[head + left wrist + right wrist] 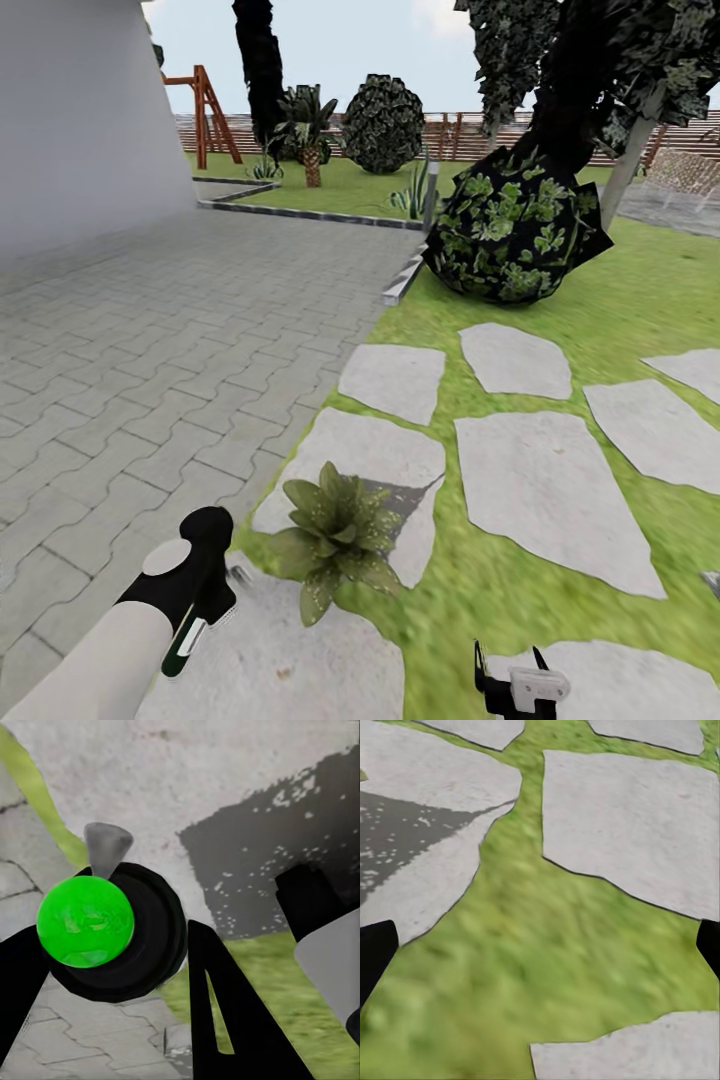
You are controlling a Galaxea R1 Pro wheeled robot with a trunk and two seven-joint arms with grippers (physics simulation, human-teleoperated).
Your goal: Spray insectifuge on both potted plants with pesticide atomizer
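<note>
1. The left gripper [112,967] is gripping the pesticide atomizer [109,926], jaws clenched on it.
2. It is hovering just beside a potted plant [335,535] sitting at a stepping stone's [370,450] edge.
3. The right gripper [515,690] is hanging over lawn [547,982], jaws released.

Outdoor domestic garden beside a house, rendered in simulation. I stand where grey interlocking paving [150,340] meets green lawn [640,290], a kerb [405,280] between them. Flat irregular stepping stones [545,480] lie in the grass ahead and under me. A plain pale wall [80,110] rises at my left. Round dark bushes [515,225] and a small palm [310,130] stand farther out, with tree trunks behind. A brown slatted wooden fence [460,135] closes the far side; a wooden swing frame [205,115] stands near it. A low potted plant [335,535] sits by the stones. Open sky above.
</note>
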